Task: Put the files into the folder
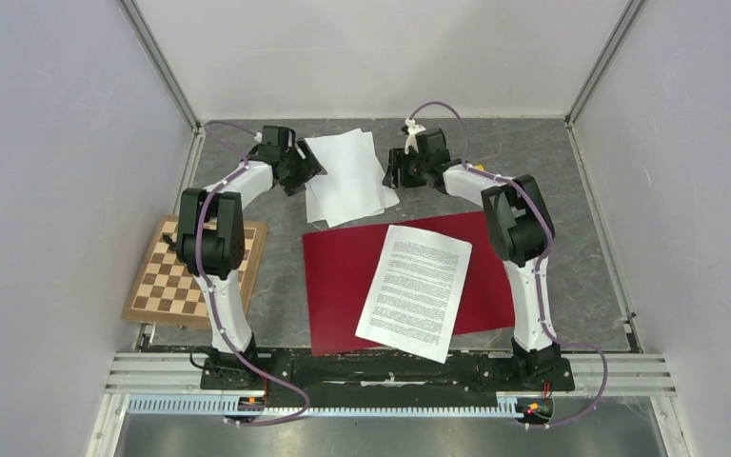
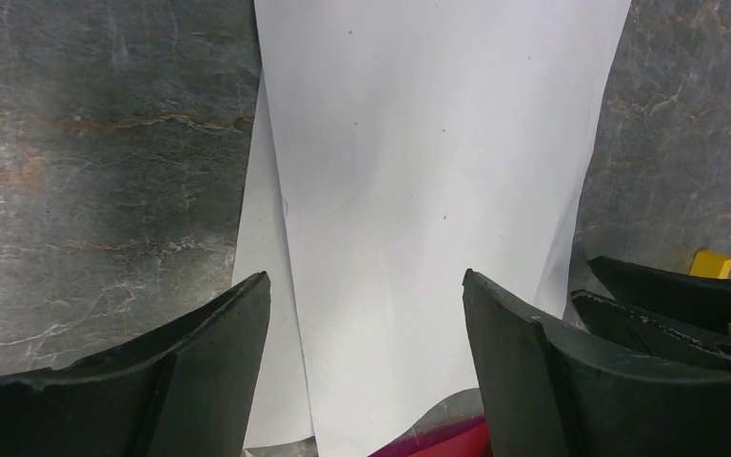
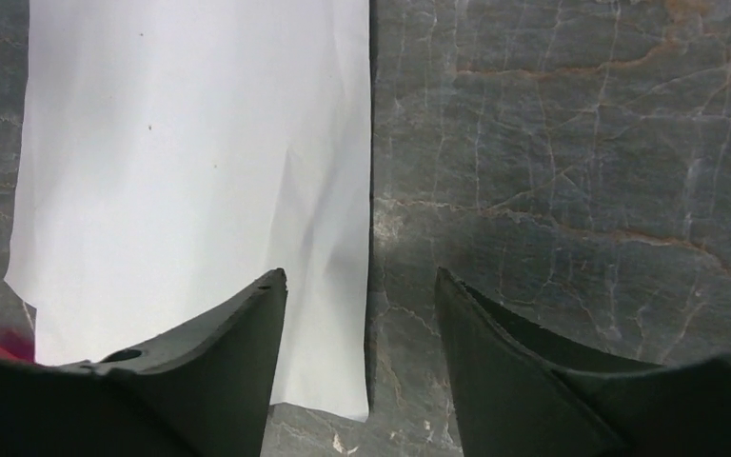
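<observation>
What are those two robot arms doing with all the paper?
The left tool and the right tool hang open over the blank white sheets at the far side of the table, one on each side, holding nothing. The red folder lies nearer, with a printed sheet on top.

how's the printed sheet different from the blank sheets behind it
The printed sheet is covered in black text; the blank sheets show bare white. The printed sheet lies alone on the red folder; the blank sheets overlap in a loose pile on the grey table beyond it. Both are white paper, lying loose.
</observation>
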